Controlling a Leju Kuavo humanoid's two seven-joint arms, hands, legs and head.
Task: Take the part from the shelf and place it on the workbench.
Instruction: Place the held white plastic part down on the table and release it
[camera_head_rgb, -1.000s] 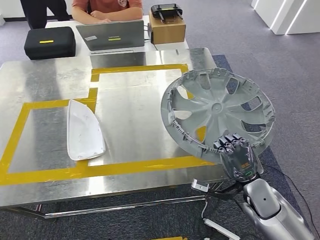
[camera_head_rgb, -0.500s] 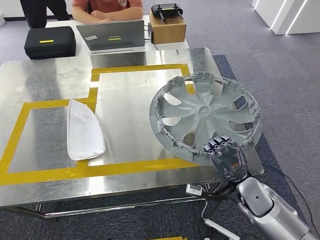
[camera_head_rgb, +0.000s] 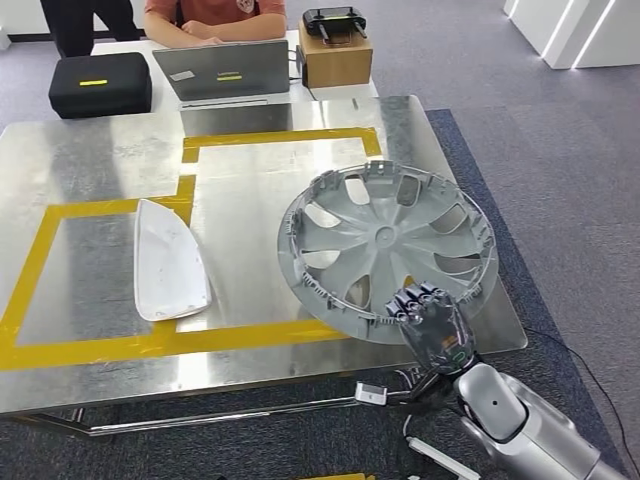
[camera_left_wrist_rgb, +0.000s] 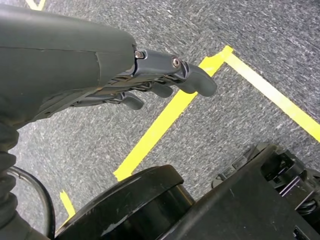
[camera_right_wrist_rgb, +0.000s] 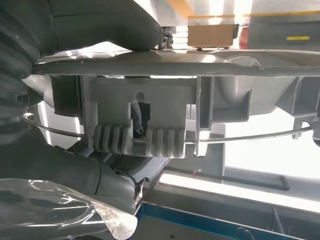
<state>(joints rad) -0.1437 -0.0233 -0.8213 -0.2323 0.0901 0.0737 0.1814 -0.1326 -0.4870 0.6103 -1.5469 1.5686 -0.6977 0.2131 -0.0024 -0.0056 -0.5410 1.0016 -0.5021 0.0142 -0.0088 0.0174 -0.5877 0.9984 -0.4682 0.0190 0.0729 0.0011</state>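
A large grey wheel cover (camera_head_rgb: 385, 245) hangs tilted just above the right part of the metal workbench (camera_head_rgb: 249, 215), its inner ribbed side facing up. My right hand (camera_head_rgb: 430, 325) grips its near rim with the fingers over it and the thumb beneath, at the bench's front right corner. The right wrist view shows the cover's rim clips (camera_right_wrist_rgb: 139, 132) up close, with my thumb (camera_right_wrist_rgb: 105, 22) under the rim. My left hand (camera_left_wrist_rgb: 162, 82) hangs beside my body over the carpet, fingers loosely apart and holding nothing.
A white curved part (camera_head_rgb: 166, 262) lies on the bench's left half inside yellow tape outlines (camera_head_rgb: 173, 335). Behind the bench are a laptop (camera_head_rgb: 223, 70), a black case (camera_head_rgb: 100, 85), a cardboard box (camera_head_rgb: 334, 55) and a seated person (camera_head_rgb: 215, 18). Cables (camera_head_rgb: 423, 440) lie on the floor under the right corner.
My right hand has carried the wheel cover left and down, from beyond the bench's right edge to over its surface. The white part has not moved.
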